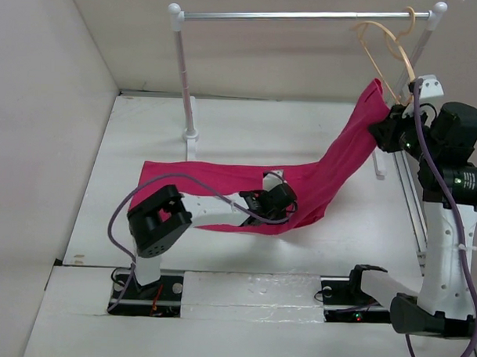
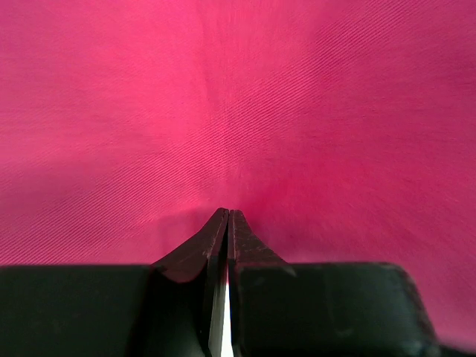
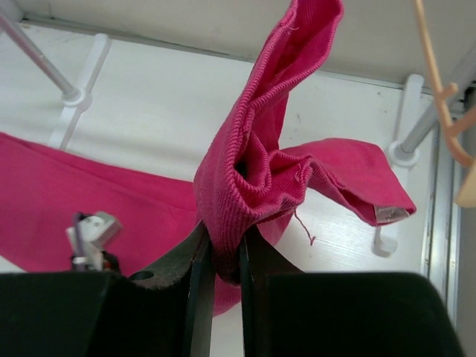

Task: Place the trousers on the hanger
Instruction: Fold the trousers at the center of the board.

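While the right gripper (image 3: 223, 249) had its fingers clamped on a bunched end of the pink trousers (image 1: 321, 177), holding it high and just beside the tan hanger (image 3: 431, 44) dangling from the rail (image 1: 307, 16), the rest trailed down across the table (image 1: 146, 136). The left gripper (image 2: 228, 217) had its fingers pressed together, tips on the fabric; pinching a fold or only pinning it, I couldn't tell. The danger was that the hanger hung free, so a nudge from that wad could swing it or unhook it. And if the left was anchoring the cloth, lifting further might drag it from the right's grip.
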`<state>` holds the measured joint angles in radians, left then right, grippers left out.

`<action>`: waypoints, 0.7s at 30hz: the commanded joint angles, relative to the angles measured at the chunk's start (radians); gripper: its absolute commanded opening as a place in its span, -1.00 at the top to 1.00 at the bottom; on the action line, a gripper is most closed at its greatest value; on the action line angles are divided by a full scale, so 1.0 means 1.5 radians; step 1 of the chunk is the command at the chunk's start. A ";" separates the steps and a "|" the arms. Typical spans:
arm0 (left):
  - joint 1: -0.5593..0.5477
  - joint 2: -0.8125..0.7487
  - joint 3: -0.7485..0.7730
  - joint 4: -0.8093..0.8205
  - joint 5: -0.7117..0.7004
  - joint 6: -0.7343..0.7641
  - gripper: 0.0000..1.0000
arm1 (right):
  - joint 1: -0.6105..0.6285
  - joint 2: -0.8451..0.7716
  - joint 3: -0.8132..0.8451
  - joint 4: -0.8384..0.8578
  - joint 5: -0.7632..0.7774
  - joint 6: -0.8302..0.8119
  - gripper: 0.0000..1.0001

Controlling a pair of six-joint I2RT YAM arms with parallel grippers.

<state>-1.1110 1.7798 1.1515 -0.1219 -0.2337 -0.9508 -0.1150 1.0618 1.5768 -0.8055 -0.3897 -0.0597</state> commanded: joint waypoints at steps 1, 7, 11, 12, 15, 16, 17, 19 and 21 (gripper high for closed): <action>-0.014 0.037 0.018 0.051 0.038 -0.002 1.00 | 0.031 0.000 0.043 0.076 -0.030 -0.003 1.00; -0.028 0.066 0.025 0.008 0.061 -0.024 1.00 | 0.134 0.038 0.092 0.104 0.009 0.010 1.00; -0.028 -0.034 -0.001 -0.016 -0.022 -0.009 1.00 | 0.226 0.069 0.113 0.116 0.047 0.011 1.00; -0.028 -0.097 -0.005 -0.033 -0.046 0.001 1.00 | 0.245 0.081 0.112 0.120 0.063 0.013 1.00; 0.030 -0.300 -0.025 -0.128 -0.153 0.024 1.00 | 0.345 0.108 0.118 0.146 0.104 0.020 1.00; 0.030 -0.301 -0.025 -0.146 -0.153 0.029 1.00 | 0.346 0.116 0.118 0.152 0.104 0.020 1.00; 0.072 -0.346 -0.025 -0.166 -0.185 0.035 1.00 | 0.390 0.125 0.123 0.161 0.112 0.024 1.00; 0.124 -0.467 -0.015 -0.216 -0.215 0.050 1.00 | 0.438 0.162 0.138 0.184 0.139 0.032 1.00; 0.202 -0.567 0.015 -0.238 -0.263 0.058 1.00 | 0.515 0.200 0.170 0.195 0.162 0.037 1.00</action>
<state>-0.9157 1.1069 1.1313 -0.3355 -0.4545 -0.9062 0.5495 1.3216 1.7397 -0.6842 -0.2031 -0.0338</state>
